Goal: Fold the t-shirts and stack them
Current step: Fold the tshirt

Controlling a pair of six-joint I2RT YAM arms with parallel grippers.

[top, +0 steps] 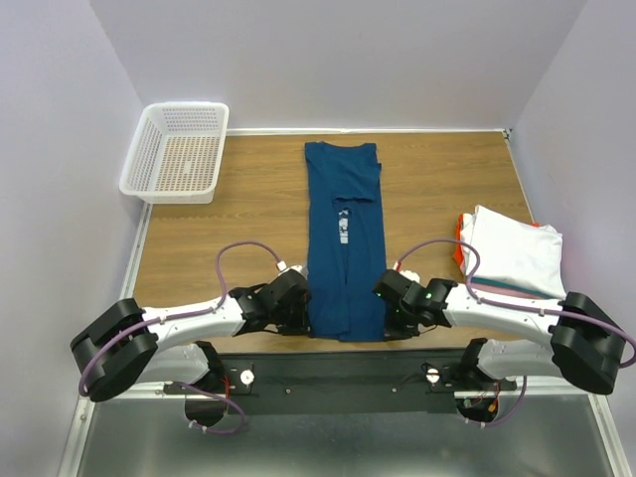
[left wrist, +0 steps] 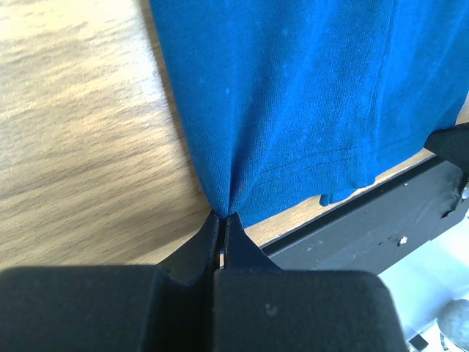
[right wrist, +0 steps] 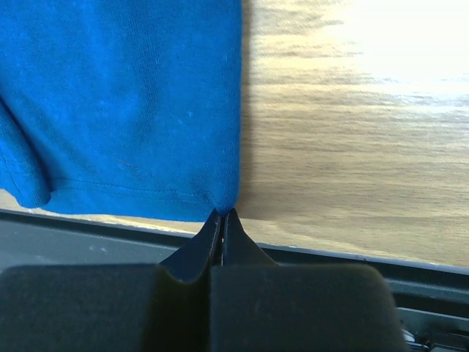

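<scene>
Left side: I've got the left gripper (top: 304, 316) pinched tight on the near left hem corner of the teal tee (top: 343, 238). On its wrist view the cloth bunches right into the tips.
Right side: the right gripper (top: 388, 316) is the same, with its jaws clamped on the near right hem corner and the fabric puckering at the tips.
Tee: it's lying flat in a long narrow strip, running from between my two grippers straight out across the table (top: 238, 219).
Outboard of right gripper: the folded stack (top: 512, 258) is near, with a white tee (top: 519, 248) on top and an orange-red tee (top: 460, 248) edge showing on the gripper side. It is apart from the strip.
Far beyond left gripper: a white mesh basket (top: 177, 149) is well apart, at the far corner.
Behind both grippers: the black rail (top: 338, 373) runs just under the hem, and the tee's near edge stops just short of the table edge there.
In the way: purple cables (top: 238, 248) loop over the wood beside each wrist. Neither touches the tee.
Writing: the white print (top: 343, 227) shows at mid-strip, partly folded under. It's too small for me to read, and I can't make out any label or brand.
</scene>
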